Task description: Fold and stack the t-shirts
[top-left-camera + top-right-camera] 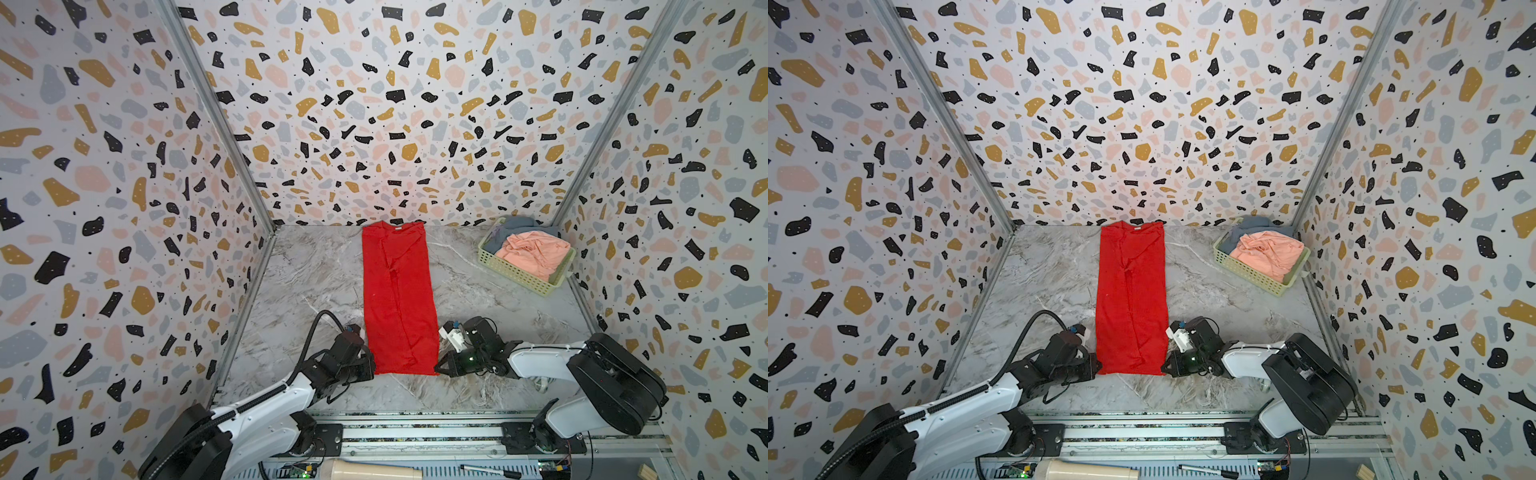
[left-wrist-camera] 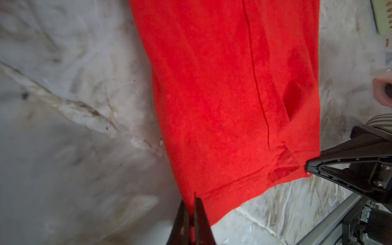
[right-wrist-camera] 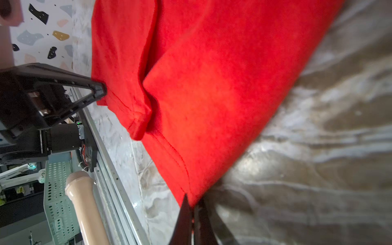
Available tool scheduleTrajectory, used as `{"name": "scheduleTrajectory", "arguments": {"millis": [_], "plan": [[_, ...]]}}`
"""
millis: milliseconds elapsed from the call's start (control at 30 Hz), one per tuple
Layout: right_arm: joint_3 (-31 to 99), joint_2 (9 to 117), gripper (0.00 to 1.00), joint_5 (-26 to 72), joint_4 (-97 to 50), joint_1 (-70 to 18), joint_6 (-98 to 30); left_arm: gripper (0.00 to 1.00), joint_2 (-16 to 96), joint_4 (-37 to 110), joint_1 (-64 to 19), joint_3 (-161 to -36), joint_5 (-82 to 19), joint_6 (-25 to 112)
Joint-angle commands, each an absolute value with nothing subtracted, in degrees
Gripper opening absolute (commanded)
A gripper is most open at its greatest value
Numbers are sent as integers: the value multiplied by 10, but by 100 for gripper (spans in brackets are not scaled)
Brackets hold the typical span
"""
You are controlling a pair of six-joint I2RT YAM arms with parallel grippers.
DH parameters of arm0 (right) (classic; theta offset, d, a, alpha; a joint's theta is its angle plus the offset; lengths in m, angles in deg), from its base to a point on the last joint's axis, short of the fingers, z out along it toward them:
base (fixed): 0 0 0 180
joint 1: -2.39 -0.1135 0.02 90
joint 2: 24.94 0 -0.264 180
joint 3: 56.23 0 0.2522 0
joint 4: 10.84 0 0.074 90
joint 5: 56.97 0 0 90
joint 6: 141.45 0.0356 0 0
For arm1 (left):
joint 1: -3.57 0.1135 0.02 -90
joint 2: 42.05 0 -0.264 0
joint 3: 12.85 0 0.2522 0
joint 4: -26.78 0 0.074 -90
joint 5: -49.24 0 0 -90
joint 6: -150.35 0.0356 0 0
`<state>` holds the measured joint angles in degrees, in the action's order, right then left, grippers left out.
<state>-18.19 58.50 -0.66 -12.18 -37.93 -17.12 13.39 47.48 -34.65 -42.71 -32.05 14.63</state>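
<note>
**marble_fan:** So, here's the setup. The bright red t-shirt (image 1: 399,299), soft cloth folded into one long narrow strip, lies flat down the middle of the grey marbled table (image 1: 316,282). Its collar end is close to the back wall and its hem end is nearest the arms.

**foldbot_22:** Yep, and both pincers are on that hem. The left gripper (image 2: 192,202) is pinched tight on one near corner and the right gripper (image 3: 192,203) on the other, each with red cloth between closed jaws.

**marble_fan:** What bugs me is the loose flap (image 3: 140,118) bulging just beside the hem in the right wrist view. I can't tell if either pinch has every layer.

**foldbot_22:** Same worry here. If a jaw only has the top layer, lifting the hem probably peels the strip open and the side folds flop out. Corner grips this shallow could also just slip off thin cloth. And if one arm rises or travels faster, I'd guess the fold lands skewed.

**marble_fan:** Any trouble with the pale green lattice plastic basket (image 1: 515,274)?

**foldbot_22:** Nah, it sits well apart in the far right corner. The crumpled salmon-pink t-shirt (image 1: 532,249) and grey-blue t-shirt (image 1: 515,224) are in it, not yet folded.
</note>
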Motion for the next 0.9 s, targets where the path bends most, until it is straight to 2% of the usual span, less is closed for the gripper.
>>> {"name": "scheduleTrajectory", "arguments": {"millis": [0, 200, 333, 500, 600, 733, 867], "plan": [[-177, 536, 0, 24, -201, -394, -179, 0, 93, 532, -364, -417, -321, 138], [-155, 367, 0, 115, -312, -458, -140, 0, -47, 606, -392, -450, -303, 104], [-91, 335, 0, 155, -340, -440, -160, 0, -44, 604, -391, -517, -330, 115], [-28, 417, 0, 140, -279, -384, -188, 0, 87, 601, -384, -632, -389, 201], [8, 482, 0, 123, -234, -347, -198, 0, 161, 587, -355, -681, -389, 250], [85, 576, 0, 121, -229, -311, -238, 0, 241, 545, -269, -718, -347, 291], [146, 670, 0, 78, -211, -277, -253, 0, 311, 461, -199, -729, -312, 294]]}}
